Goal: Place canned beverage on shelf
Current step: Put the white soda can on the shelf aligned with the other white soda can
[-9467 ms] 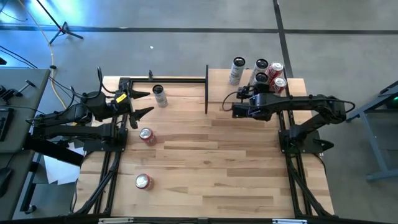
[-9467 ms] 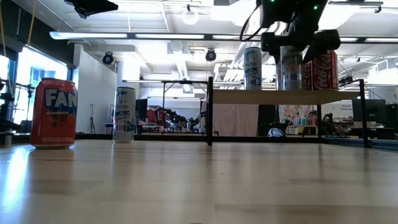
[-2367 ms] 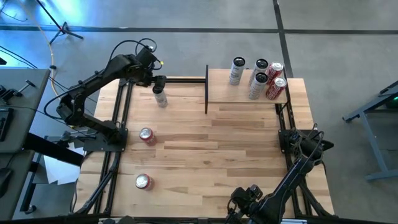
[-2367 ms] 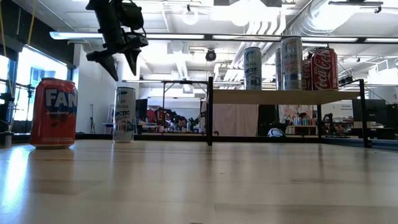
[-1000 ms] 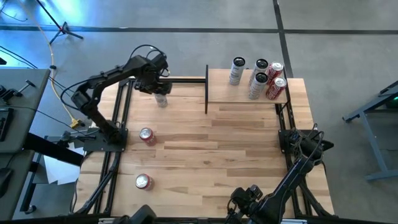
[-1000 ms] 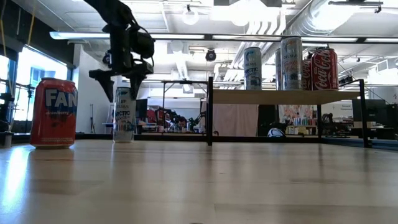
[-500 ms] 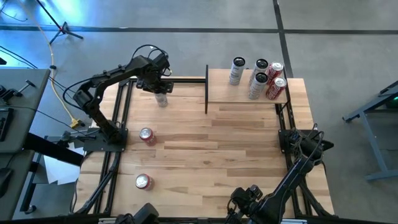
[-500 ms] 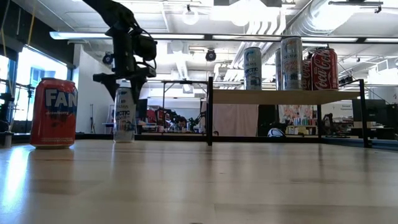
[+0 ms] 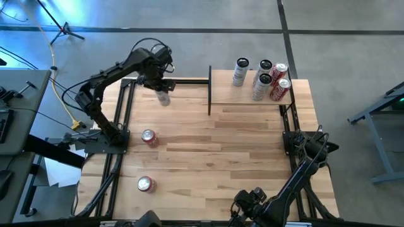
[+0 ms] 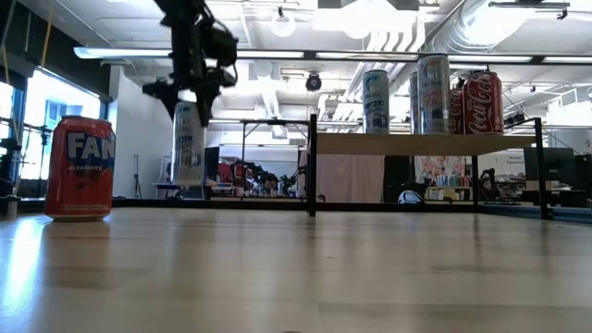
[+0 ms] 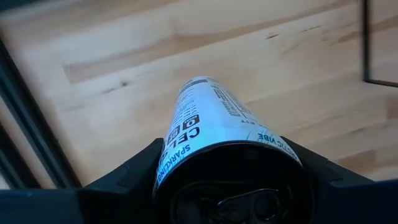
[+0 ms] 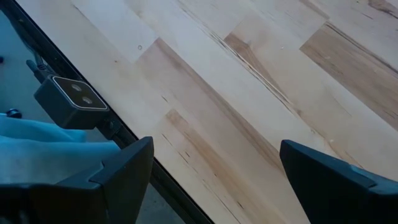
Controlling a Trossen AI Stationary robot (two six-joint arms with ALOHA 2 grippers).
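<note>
The left gripper (image 10: 190, 92) has its jaws clamped round the top of a slim white can (image 10: 188, 143), holding it upright just clear of the desk (image 9: 252, 157), left of the shelf (image 9: 224, 94). The right gripper (image 12: 208, 171) waits at the desk's near edge, jaws wide and empty.

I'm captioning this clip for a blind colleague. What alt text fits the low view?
The left claw holds a slim silver can by its top, lifted clear of the wooden table. A red Fanta can stands at left; at right, a raised shelf carries several cans.
</note>
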